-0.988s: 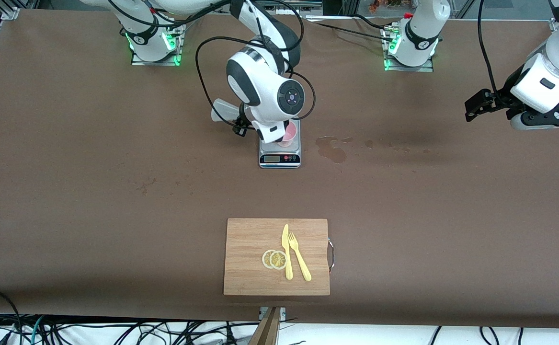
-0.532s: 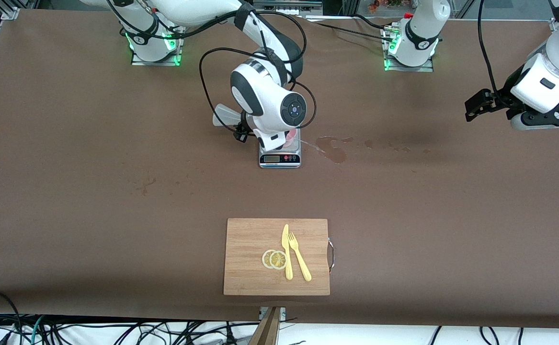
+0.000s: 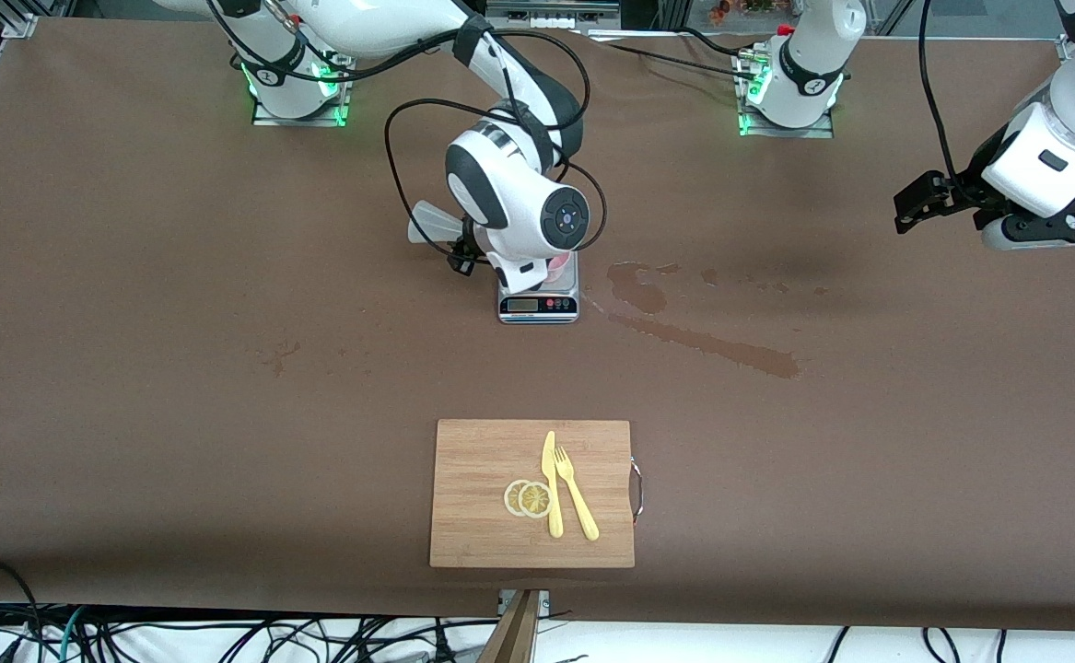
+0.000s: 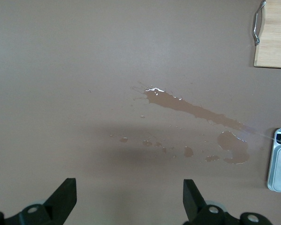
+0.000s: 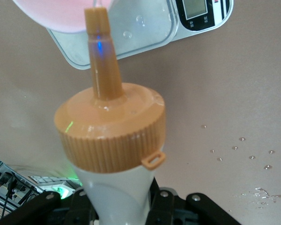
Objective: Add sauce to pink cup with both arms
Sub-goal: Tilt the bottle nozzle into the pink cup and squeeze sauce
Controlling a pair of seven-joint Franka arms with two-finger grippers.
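Translucent whitish squeeze bottle (image 5: 116, 187) with orange nozzle cap, pinched in my right gripper (image 3: 520, 267); its nozzle tip points at the pink cup (image 5: 68, 14) on the steel kitchen scale (image 3: 538, 299). My left gripper (image 4: 129, 199) waits spread over brown wet stains (image 4: 192, 110).

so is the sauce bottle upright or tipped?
Tipped. The sauce bottle, held in the right hand, points its nozzle at the pink cup on the scale.
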